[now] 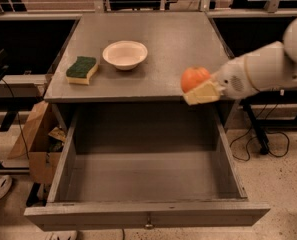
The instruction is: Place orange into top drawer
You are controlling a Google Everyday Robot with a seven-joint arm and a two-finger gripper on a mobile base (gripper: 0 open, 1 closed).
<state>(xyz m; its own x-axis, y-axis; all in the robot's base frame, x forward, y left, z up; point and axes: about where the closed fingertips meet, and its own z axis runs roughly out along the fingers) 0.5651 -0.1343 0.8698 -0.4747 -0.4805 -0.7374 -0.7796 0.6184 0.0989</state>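
— Where is the orange (194, 77)?

— In the gripper (194, 89), at the right end of the table's (178, 34) front edge. In the picture it sits just over the back right corner of the top drawer (148, 215).

— How is the claw set?

— It is clamped on the fruit, closed only as far as the orange's width. One cream finger (204, 93) lies under and in front of it. The other is hidden behind the fruit.

— Which way does the orange point?

— It is round, so I can give no long axis. I can't make out a stem end either. The gripper comes in from the right on the white arm (268, 66), with its fingers pointing left.

— And the drawer?

— It is pulled wide open toward the camera. Its long side runs left to right, parallel to the table edge. The front panel is nearest, with the small knob (148, 226) at its middle. Only bare grey floor shows inside.

— What else is on the table?

— A cream bowl (125, 54) stands upright left of centre. A green-and-yellow sponge (82, 69) lies just beside it, further left. Both are well apart from the orange.
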